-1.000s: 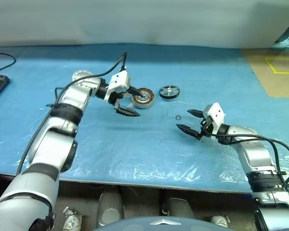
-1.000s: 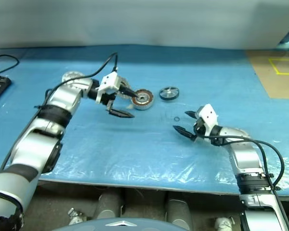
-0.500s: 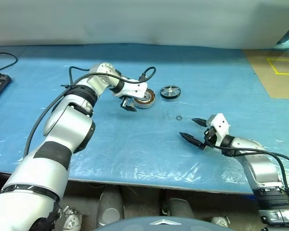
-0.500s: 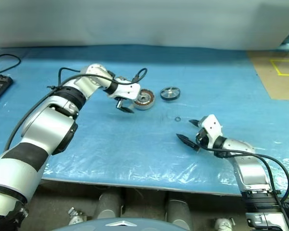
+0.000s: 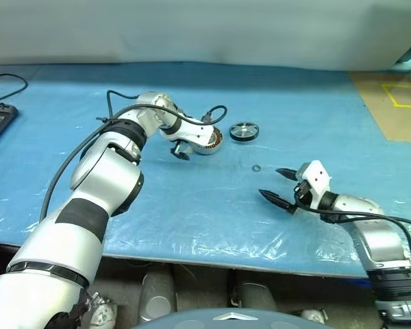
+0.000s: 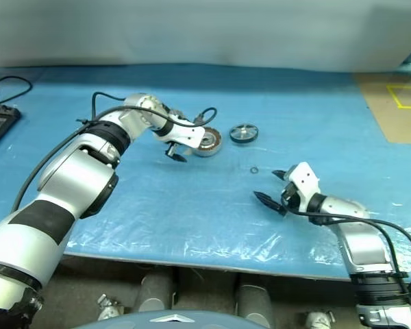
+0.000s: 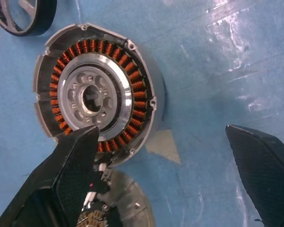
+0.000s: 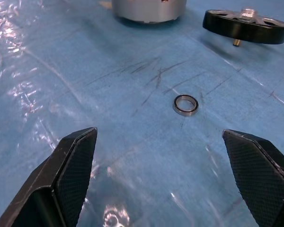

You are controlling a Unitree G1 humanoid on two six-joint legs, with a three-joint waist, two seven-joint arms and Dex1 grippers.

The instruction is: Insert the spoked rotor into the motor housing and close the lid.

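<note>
Head views: on the blue sheet (image 5: 212,205) covering the table, the housing (image 5: 207,140) sits toward the far edge, near the middle, with the rotor (image 5: 243,130) just beside it and apart. A tiny ring (image 5: 256,168) lies between the rotor and the near edge. The left gripper (image 5: 181,149) hangs at the housing's near-left side, jaws released and holding nothing. The right gripper (image 5: 278,186) waits toward the near right, jaws spread wide, empty.

Left wrist view: the housing lies open, copper windings ringing a silver hub, and the ribbed lid (image 7: 128,208) lies flat beside it, joined at the rim. One finger (image 7: 75,163) overlaps the housing's edge; whether it touches cannot be told.

Right wrist view: the ring lies ahead between the open fingers, the rotor beyond it resting on its short shaft.

The rotor is not yet in. The step likely calls for steadying the housing by its outer wall, clear of the windings, and lowering the rotor level, shaft centred over the hub.
</note>
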